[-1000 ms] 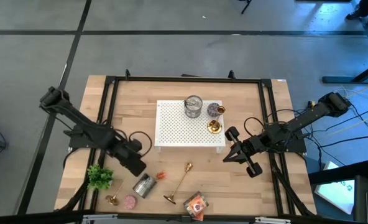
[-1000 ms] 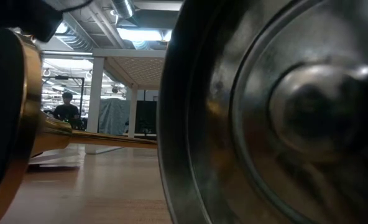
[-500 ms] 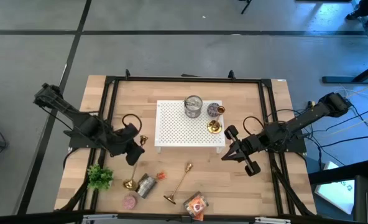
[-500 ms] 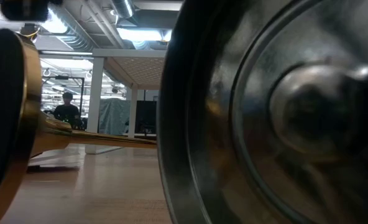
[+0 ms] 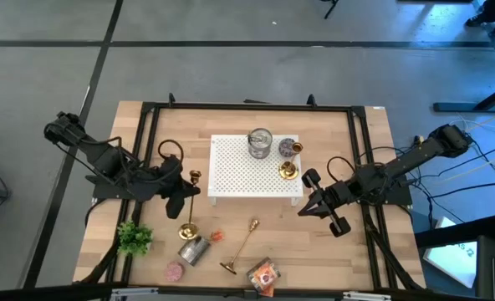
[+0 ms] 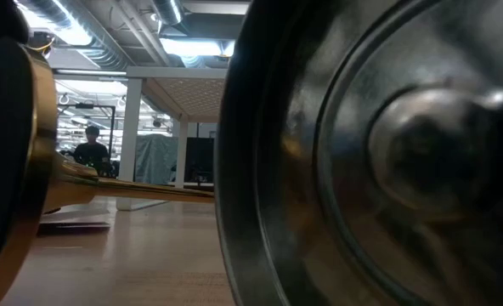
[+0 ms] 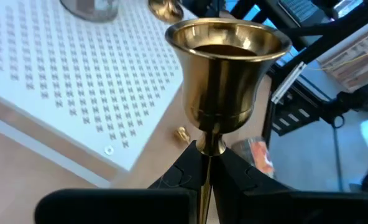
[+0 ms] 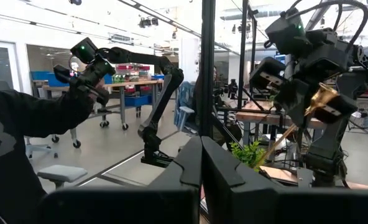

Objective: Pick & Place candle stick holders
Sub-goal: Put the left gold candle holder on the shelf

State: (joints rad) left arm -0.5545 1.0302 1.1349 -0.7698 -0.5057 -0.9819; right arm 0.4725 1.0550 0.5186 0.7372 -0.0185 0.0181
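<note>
My left gripper (image 5: pixel 184 189) is shut on a tall gold candle stick holder (image 5: pixel 190 205), just left of the white pegboard (image 5: pixel 239 171). The holder's cup (image 7: pixel 224 59) is uppermost and its round base (image 5: pixel 187 230) is low, near a fallen silver tin (image 5: pixel 194 249). A second tall holder (image 5: pixel 241 246) lies flat on its side near the front edge. A short gold holder (image 5: pixel 288 170) stands on the board. My right gripper (image 5: pixel 302 211) is shut on nothing and hangs right of the board. My left gripper pinches the holder's thin stem (image 7: pixel 207 149) just under the cup, between its two fingers (image 7: pixel 187 169). The fingers come slanting down from the table's left and lie across the stem. The holder slants with its cup up. I cannot tell whether its base touches the table.
A clear glass jar and a purple candle (image 5: pixel 290 148) stand on the board. A green plant (image 5: pixel 134 237), a pink candle (image 5: pixel 175 272) and an orange packet (image 5: pixel 264 274) lie near the front edge. The low view is filled by a tin (image 6: pixel 379 161) and a gold base (image 6: pixel 26 161).
My left gripper has risen and gone toward the pegboard, rolling at the wrist, still shut on the holder. The holder, which lay beside the plant, has been tipped cup end up. Its base has travelled from the front left toward the fallen tin.
</note>
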